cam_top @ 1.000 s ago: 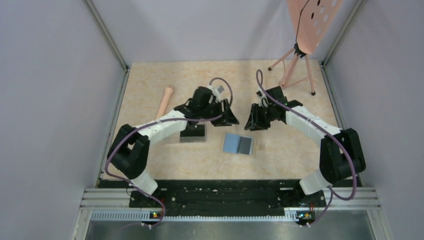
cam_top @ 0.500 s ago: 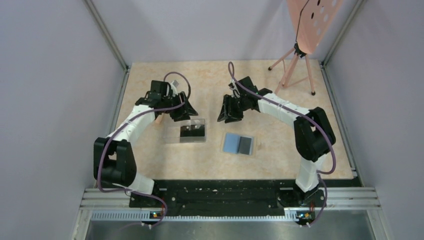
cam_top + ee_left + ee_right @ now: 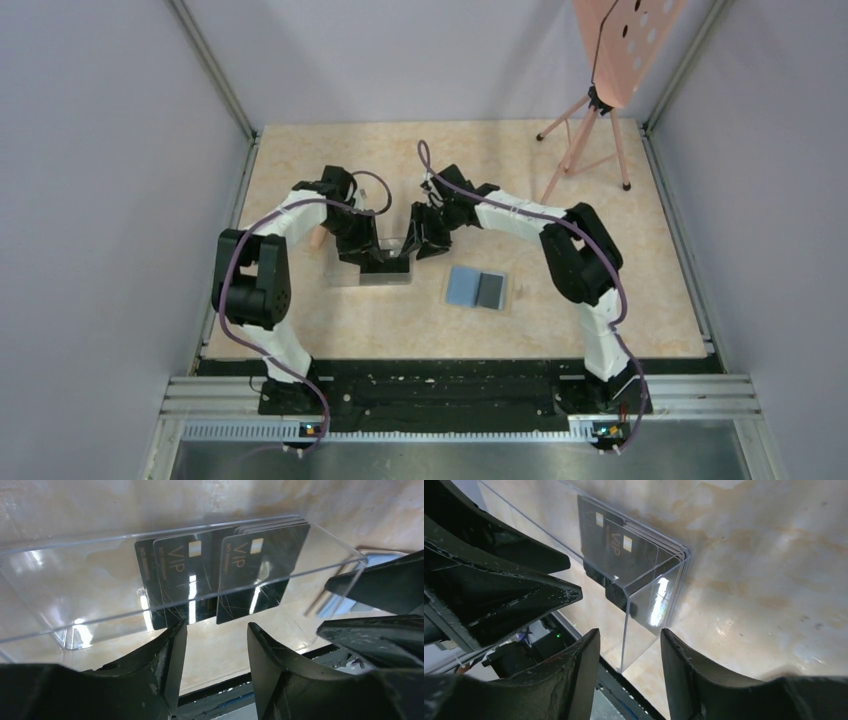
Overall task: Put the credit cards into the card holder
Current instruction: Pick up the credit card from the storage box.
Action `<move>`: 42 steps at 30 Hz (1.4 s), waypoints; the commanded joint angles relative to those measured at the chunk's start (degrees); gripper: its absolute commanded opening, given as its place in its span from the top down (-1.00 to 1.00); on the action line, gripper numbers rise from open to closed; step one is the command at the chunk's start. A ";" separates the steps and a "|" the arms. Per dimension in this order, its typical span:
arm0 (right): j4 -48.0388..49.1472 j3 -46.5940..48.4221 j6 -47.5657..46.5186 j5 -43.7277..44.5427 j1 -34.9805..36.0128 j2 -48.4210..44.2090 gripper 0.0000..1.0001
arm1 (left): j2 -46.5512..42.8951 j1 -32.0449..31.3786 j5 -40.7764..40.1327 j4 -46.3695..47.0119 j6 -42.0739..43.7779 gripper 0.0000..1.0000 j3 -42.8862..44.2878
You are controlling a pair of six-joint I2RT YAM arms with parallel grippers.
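We start at the near edge, where the metal rail [image 3: 460, 400] carries both arm bases. Past it lies the beige marbled table [image 3: 647, 317], closed in by pale lilac walls [image 3: 100, 200].

First thing on the surface is the card holder [image 3: 477, 288]. It lies flat and open, grey-blue inside up, and nothing touches it. Just to its left is the clear box [image 3: 345, 268], and that's where the credit cards [image 3: 260, 570] are. They're black with gold VIP lettering, stacked and slightly fanned inside the box at the end nearer the card holder.

Both arms meet at that box. The left gripper [image 3: 216, 627] hangs at one long side with its fingers a moderate way apart and nothing between them. We can't tell whether the tips touch the plastic. The right gripper [image 3: 630, 632] sits at the cards' end, parted about as far. An upright corner edge of the box stands in its gap, with no contact we can make out. The two grippers are almost nose to nose.

Farther back, a pale wooden piece [image 3: 318, 238] peeks out beside the left arm. In the far right corner a pink perforated board [image 3: 625, 40] stands on a tripod [image 3: 590, 140].
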 commanded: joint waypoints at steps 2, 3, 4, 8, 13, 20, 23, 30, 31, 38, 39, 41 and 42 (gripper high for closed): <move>2.51 3.88 3.58 -1.97 1.88 3.50 0.13 | 2.41 -0.04 0.59 0.04 2.50 -0.02 1.18; 3.09 3.82 4.09 -2.06 1.93 3.81 0.19 | 3.10 -0.04 1.54 0.32 2.53 0.01 1.30; 3.55 3.74 4.55 -2.23 2.00 4.03 0.24 | 3.54 -0.04 2.09 0.66 2.60 0.03 1.35; 4.74 3.71 5.33 -3.11 1.94 4.55 0.39 | 5.53 -0.04 4.52 2.38 2.72 0.12 0.76; 4.81 4.11 5.03 -4.37 1.93 5.56 0.55 | 7.53 -0.10 6.95 5.50 1.67 0.22 -1.37; 5.10 3.57 5.08 -4.78 1.92 5.45 0.61 | 7.64 -0.13 7.35 6.40 1.67 0.43 -1.79; 5.30 3.15 5.13 -4.91 1.92 5.32 0.61 | 7.77 -0.13 8.10 6.91 1.56 0.48 -1.87; 5.46 2.16 4.96 -5.18 1.94 5.24 0.62 | 7.07 -0.13 11.49 9.06 0.80 0.59 -3.12; 5.46 2.07 4.90 -5.18 1.93 5.26 0.62 | 6.93 -0.13 11.43 9.16 0.83 0.63 -3.20; 5.46 1.91 4.75 -5.18 1.97 5.22 0.62 | 4.52 -0.31 6.20 8.03 1.22 0.54 -3.40; 5.48 1.86 4.77 -5.18 1.94 5.19 0.62 | 3.95 -0.31 4.41 7.92 1.18 0.46 -3.52; 5.46 1.78 4.68 -5.15 1.94 5.20 0.62 | 3.03 -0.31 1.63 8.00 1.22 0.34 -3.80; 5.46 1.82 4.69 -5.22 1.93 5.21 0.62 | 2.85 -0.31 0.77 8.02 1.22 0.33 -3.91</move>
